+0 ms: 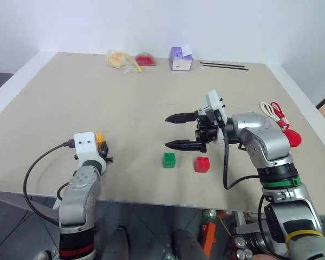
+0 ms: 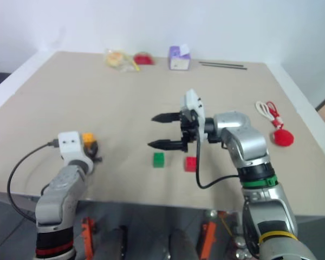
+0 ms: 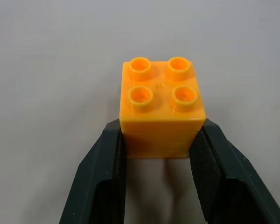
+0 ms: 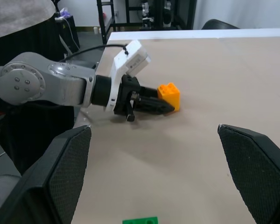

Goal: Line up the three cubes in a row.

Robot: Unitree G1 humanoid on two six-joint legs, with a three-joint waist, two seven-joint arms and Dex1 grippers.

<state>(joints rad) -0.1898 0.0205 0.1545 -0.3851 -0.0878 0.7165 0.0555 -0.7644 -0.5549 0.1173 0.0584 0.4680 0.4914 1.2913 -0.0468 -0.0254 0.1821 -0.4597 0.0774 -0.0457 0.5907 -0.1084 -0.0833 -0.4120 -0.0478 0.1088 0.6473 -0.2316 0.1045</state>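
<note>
Beige worktop [image 1: 97, 97] fills the head camera's view. Near its front edge on the left, the left tool [image 1: 103, 149] is closed on the yellow cube [image 1: 99, 138], which sits low at the worktop. Toward the middle, the green cube [image 1: 169, 160] and the red cube [image 1: 202, 164] stand near each other, apart, not touching, both well right of the yellow one. Just behind and above them the right tool [image 1: 179, 130] hangs, turned sideways to point left, its two black fingers spread wide and holding nothing. At the far edge lie a purple-and-white box [image 1: 181, 58], a yellow and a red item in wrapping [image 1: 131, 60], and two thin black rods [image 1: 223, 66]. A red-and-white cord bundle [image 1: 279, 116] lies at the right side.

From the left wrist, the yellow cube [image 3: 161, 109] stands upright, four studs up, with a black finger [image 3: 105, 177] pressed against each side of its lower half.

From the right wrist, the left tool [image 4: 151, 105] grips the yellow cube [image 4: 170, 95] on the worktop [image 4: 200, 56]. The right tool's own fingers [image 4: 65, 172] rise wide apart at either side, and the top of the green cube [image 4: 140, 220] peeks in between them.
</note>
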